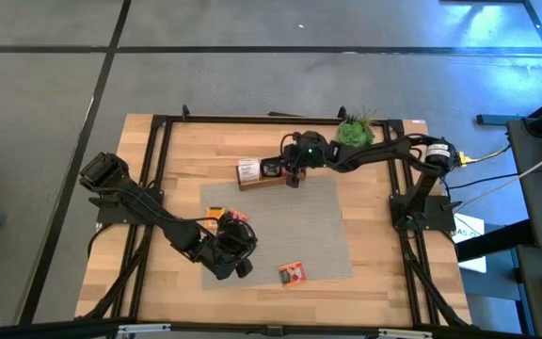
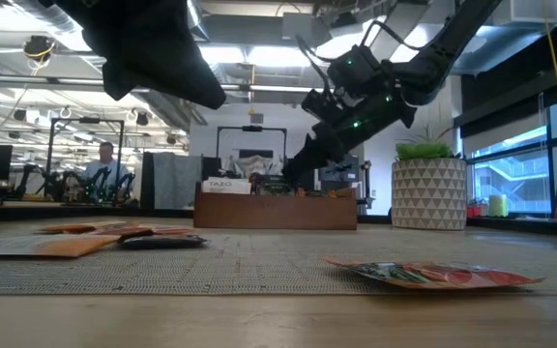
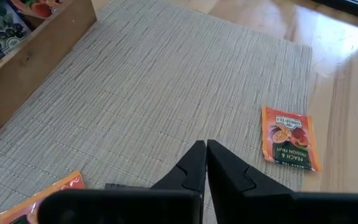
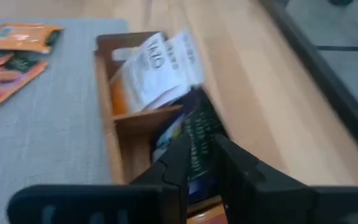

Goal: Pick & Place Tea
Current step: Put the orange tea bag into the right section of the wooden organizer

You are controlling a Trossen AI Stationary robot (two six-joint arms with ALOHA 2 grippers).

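orange sachet (image 2: 443, 275) near mat edge (image 1: 346, 275); right hand (image 1: 293, 179) over tray (image 1: 269, 172)

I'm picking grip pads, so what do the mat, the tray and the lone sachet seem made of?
Mat: woven fibre, matte, judging by its fine ribbed weave. Tray: brown wood, with visible grain on its wall. Orange sachet: probably printed paper or foil, slightly glossy; the look leaves that open.

Lone orange sachet (image 1: 293, 273): flat on the woven mat's near edge, label up, apart from the others.
Orange and black sachets (image 1: 226, 218): small loose cluster, flat on the mat's left side.
White sachets (image 4: 151, 62): leaning in the wooden tray's end compartment.
Dark sachets (image 4: 194, 146): standing in the middle compartment.
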